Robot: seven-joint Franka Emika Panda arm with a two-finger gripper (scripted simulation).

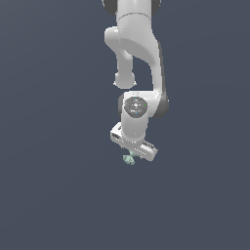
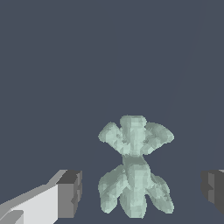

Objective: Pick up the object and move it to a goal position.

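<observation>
Gripper [image 1: 130,155] low over the object [image 1: 129,159], jaws wide, nothing held.

Ext. view: white arm [image 1: 139,53] comes down from the top centre, wrist bent, hand angled w/ its underside toward the ext. view's lower left. Object is a tiny pale mint lump just under the hand's lower left edge, partly tucked below it; contact can't be told at this res. Wrist view: object [image 2: 133,168] sits btwn the two dark pads [image 2: 70,192], clear gaps both sides, not touching either. It's lumpy, multi-lobed: upper cluster of three lobes, narrow waist, lower cluster of several longer lobes. Only part of the second pad shows, at the frame edge. Plain dark grey-blue floor [image 1: 53,195] all round.
</observation>
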